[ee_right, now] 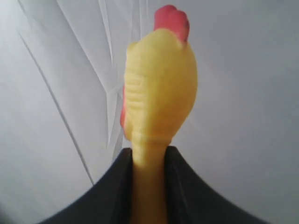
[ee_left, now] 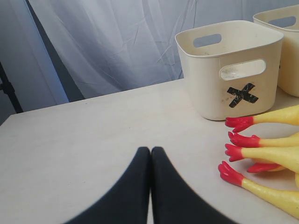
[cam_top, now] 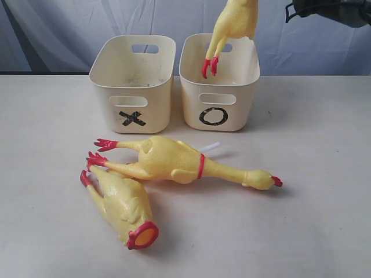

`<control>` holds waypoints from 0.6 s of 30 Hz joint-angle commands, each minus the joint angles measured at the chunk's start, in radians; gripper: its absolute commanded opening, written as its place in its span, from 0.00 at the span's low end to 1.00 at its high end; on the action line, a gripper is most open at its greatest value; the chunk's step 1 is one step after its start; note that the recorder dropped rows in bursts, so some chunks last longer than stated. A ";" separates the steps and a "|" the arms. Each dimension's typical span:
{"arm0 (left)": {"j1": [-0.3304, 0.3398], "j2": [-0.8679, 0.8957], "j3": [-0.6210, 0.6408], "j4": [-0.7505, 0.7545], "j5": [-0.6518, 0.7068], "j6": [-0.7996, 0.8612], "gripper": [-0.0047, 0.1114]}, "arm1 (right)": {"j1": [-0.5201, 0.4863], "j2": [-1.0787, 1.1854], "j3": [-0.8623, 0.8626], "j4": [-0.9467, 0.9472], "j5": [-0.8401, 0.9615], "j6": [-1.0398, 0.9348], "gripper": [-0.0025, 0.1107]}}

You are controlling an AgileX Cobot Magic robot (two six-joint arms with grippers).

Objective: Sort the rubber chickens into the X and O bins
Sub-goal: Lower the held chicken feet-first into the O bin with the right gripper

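One chicken (cam_top: 235, 23) hangs upper right, neck gripped by the right claw (ee_right: 148, 161), feet seemingly inside the O bin (cam_top: 240, 110) for dropping; a whole one (cam_top: 168, 159) and a headless body (cam_top: 122, 202) wait on the desk (cam_top: 313, 220); the left claw (ee_left: 150, 151) idles clenched, empty.

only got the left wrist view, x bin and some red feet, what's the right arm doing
Observer: The right pincer is shut on a rubber chicken, gripping it by the neck.
Operator: where's that chicken hanging
Observer: Feet down over the O bin, which stands beside the X bin.
Operator: whose feet am i seeing
Observer: A whole chicken and a headless body, both lying on the table in front of the bins.
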 commanded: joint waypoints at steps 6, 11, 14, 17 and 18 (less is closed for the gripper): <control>0.003 -0.004 0.002 0.001 -0.007 -0.003 0.04 | 0.033 0.079 -0.031 -0.026 -0.003 0.021 0.01; 0.003 -0.004 0.002 0.001 -0.007 -0.003 0.04 | 0.042 0.081 -0.031 -0.035 0.067 0.021 0.01; 0.003 -0.004 0.002 0.001 -0.007 -0.003 0.04 | 0.044 0.081 -0.031 -0.035 0.096 0.022 0.01; 0.003 -0.004 0.002 0.001 -0.007 -0.003 0.04 | 0.044 0.081 -0.031 -0.035 0.124 0.057 0.01; 0.003 -0.004 0.002 0.001 -0.007 -0.003 0.04 | 0.044 0.081 -0.031 -0.035 0.139 0.078 0.01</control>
